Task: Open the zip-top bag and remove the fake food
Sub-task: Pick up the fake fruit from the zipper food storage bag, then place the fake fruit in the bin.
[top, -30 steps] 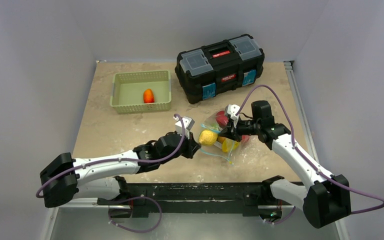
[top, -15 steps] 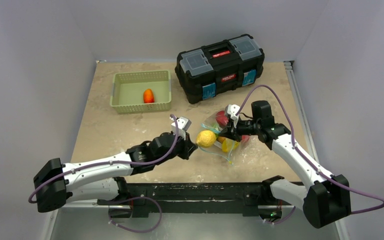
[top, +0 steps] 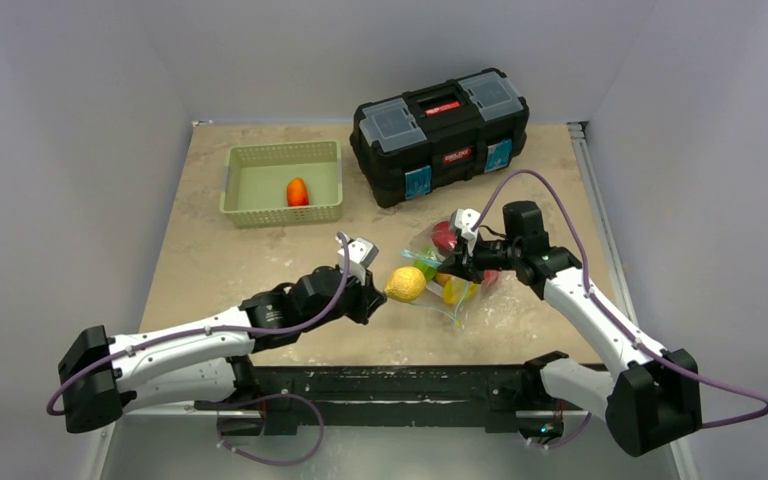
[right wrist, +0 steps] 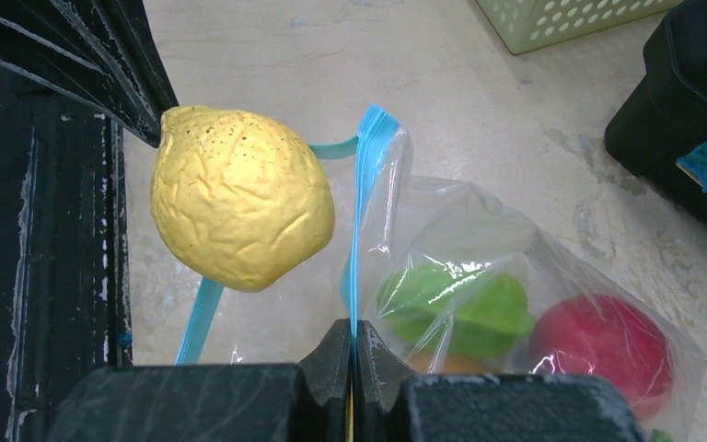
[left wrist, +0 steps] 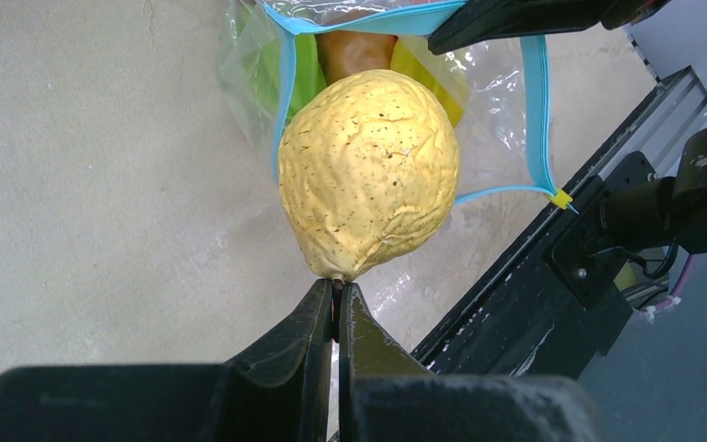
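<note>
Lemon (left wrist: 368,170) pulled from bag (left wrist: 508,110) — tip in left gripper (left wrist: 336,299).

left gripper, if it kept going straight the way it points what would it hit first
The left gripper is shut on the tip of the yellow lemon, so that is directly ahead. Beyond it lies the open mouth of the zip-top bag, probably next, though depth is unclear.

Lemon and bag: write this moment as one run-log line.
left gripper: shut on lemon tip | right gripper: shut on zip-top bag rim | lemon: at open bag mouth
</note>
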Robot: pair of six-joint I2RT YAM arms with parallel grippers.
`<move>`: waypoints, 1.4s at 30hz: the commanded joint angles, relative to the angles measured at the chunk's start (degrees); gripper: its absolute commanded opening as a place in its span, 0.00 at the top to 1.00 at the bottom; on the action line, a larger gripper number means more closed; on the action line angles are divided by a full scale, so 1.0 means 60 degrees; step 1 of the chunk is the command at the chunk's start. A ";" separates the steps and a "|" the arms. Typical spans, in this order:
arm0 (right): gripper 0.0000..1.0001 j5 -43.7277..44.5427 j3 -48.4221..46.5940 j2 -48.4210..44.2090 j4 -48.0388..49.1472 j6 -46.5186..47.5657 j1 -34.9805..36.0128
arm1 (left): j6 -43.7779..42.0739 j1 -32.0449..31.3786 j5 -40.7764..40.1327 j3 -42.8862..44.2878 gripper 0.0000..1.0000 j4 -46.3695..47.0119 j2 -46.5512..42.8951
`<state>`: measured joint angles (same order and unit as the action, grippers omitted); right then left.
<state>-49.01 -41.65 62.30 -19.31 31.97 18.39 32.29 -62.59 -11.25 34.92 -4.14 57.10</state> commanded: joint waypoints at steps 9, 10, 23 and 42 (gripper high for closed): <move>1.00 -0.0107 -0.0237 0.0033 0.0085 0.0107 -0.0037 | -0.0583 0.0271 0.0514 0.0477 1.00 -0.0913 -0.0727; 1.00 -0.0107 -0.0236 0.0031 0.0084 0.0103 -0.0034 | -0.0602 0.0290 0.0556 0.0499 1.00 -0.0988 -0.0759; 1.00 -0.0090 -0.0254 0.0032 0.0062 0.0140 -0.0037 | -0.0748 0.0520 0.0975 0.0698 1.00 -0.1551 -0.1099; 1.00 -0.0084 -0.0294 0.0031 -0.0027 0.0197 -0.0042 | -0.1751 0.2494 0.1449 0.1486 1.00 -0.2979 -0.2636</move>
<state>-49.01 -41.65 62.63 -19.38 32.18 18.35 24.80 -49.80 -3.05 41.01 -20.95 42.41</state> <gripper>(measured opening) 0.005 0.024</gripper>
